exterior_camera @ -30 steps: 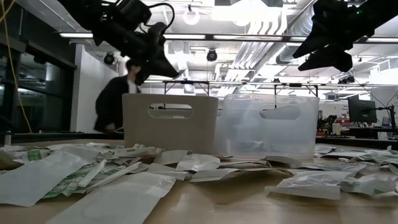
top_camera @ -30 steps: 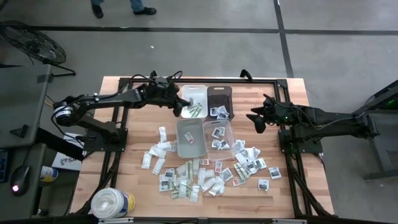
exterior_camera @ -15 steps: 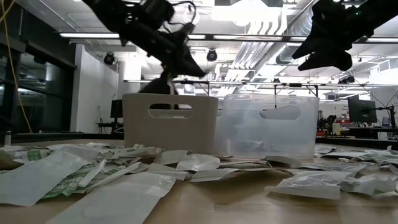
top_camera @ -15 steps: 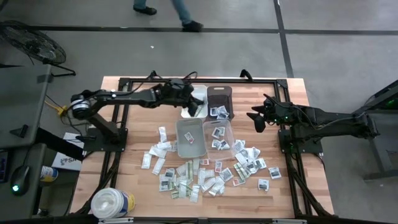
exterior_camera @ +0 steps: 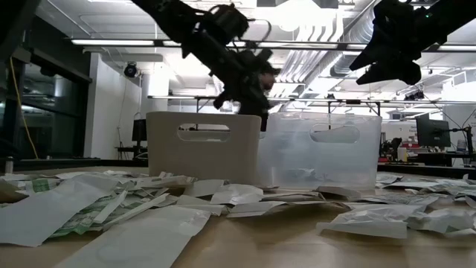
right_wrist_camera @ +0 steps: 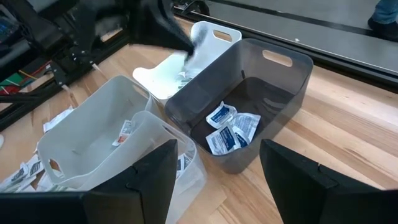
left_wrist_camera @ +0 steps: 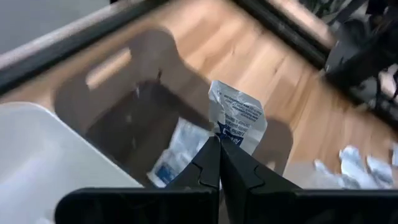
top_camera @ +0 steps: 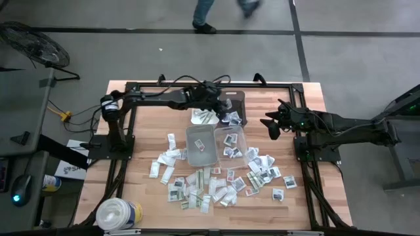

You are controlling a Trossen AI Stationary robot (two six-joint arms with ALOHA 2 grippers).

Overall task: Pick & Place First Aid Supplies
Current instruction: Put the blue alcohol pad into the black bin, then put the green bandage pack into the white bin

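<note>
My left gripper (left_wrist_camera: 219, 152) is shut on a small white packet with blue print (left_wrist_camera: 237, 118). In the high view the left gripper (top_camera: 221, 108) hangs over the dark bin (top_camera: 233, 98) at the far middle of the table. That dark bin (left_wrist_camera: 134, 115) holds a few packets (right_wrist_camera: 229, 130) on its floor. Many more packets (top_camera: 210, 183) lie flat on the wood toward the near edge. My right gripper (right_wrist_camera: 216, 149) stands open and bare in the air at the table's right side, also seen as the right gripper (top_camera: 270, 126) from above. My left gripper pinches the packet's lower edge (left_wrist_camera: 225, 138) between its two fingertips. The fingers slant downward from the table's left. The rest of the packet sticks out past the tips, crumpled, lifted clear above the dark bin.
A white bin (right_wrist_camera: 186, 62) stands left of the dark one. Two pale bins (top_camera: 201, 145) (top_camera: 231, 143) stand nearer, with packets inside. A big white tub (top_camera: 118, 213) sits at the near left corner. A person (top_camera: 210, 10) walks on the floor beyond the far edge.
My left gripper has swung toward the table's right edge, from above the white bin to above the dark bin, staying shut with the packet between its fingertips. The person beyond the table has walked to the right.
</note>
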